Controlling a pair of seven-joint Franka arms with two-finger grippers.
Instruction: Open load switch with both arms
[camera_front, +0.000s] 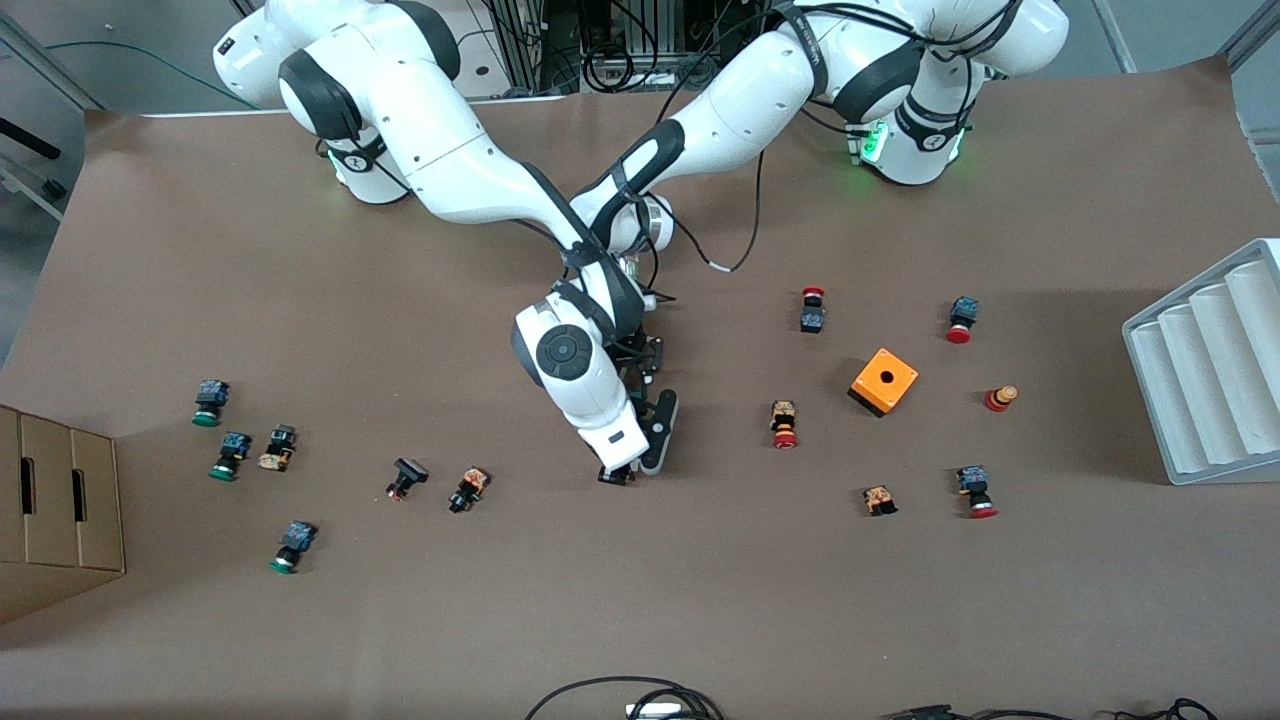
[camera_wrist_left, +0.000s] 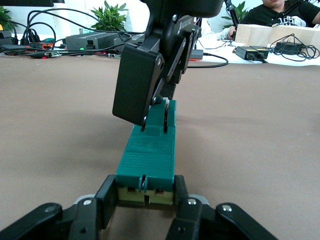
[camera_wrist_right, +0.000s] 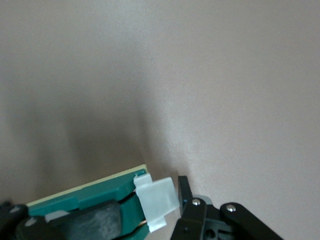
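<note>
The load switch is a narrow dark-green block held just above the brown table near its middle. In the front view it is almost wholly hidden under the right arm's hand. My left gripper is part open around one end of it, a black finger on each side. The right arm reaches down over the switch's other end. There my right gripper is closed about the white piece, a dark pad against the green body and the other finger beside the white piece. In the front view, the right gripper points down at the table.
An orange cube and red-capped push buttons lie toward the left arm's end. Green-capped buttons lie toward the right arm's end, by a cardboard box. A white ribbed tray stands at the table's edge.
</note>
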